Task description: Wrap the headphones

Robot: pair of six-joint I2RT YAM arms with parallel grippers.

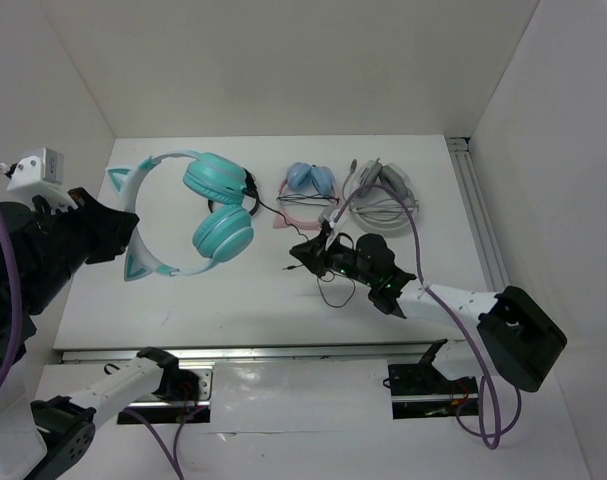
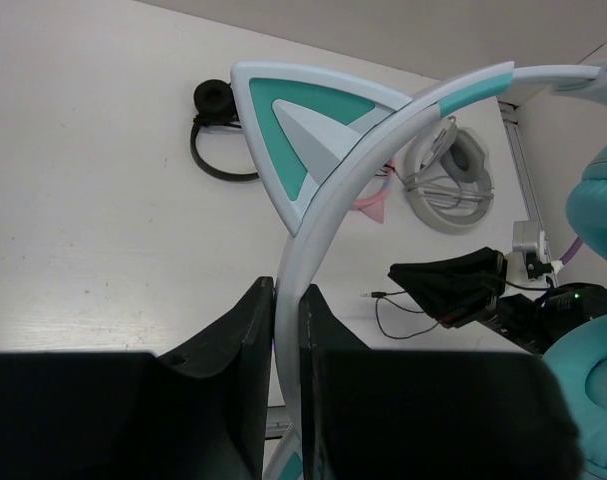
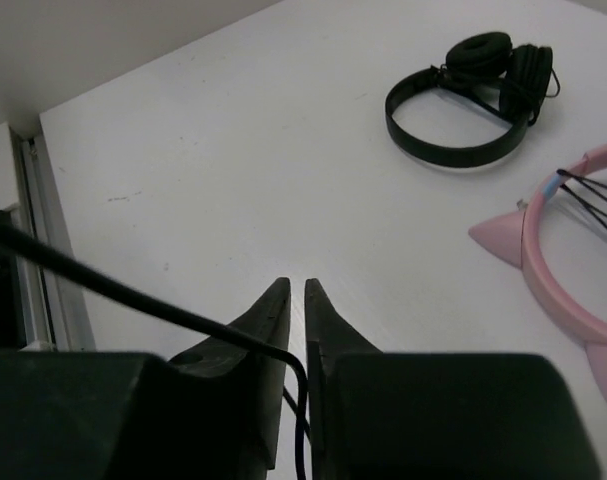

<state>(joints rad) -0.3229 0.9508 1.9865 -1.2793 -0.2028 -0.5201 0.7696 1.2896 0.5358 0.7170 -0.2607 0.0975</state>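
Top external view: teal cat-ear headphones (image 1: 221,205) are held above a white table (image 1: 213,300), left of its middle. Their long axis runs left to right, with the headband arching left, both cups to the right and the ears pointing outward. The left gripper (image 1: 126,228) is clamped on the headband. The right gripper (image 1: 319,246) pinches the thin black cable (image 3: 43,255). White walls (image 1: 283,70) enclose three sides.
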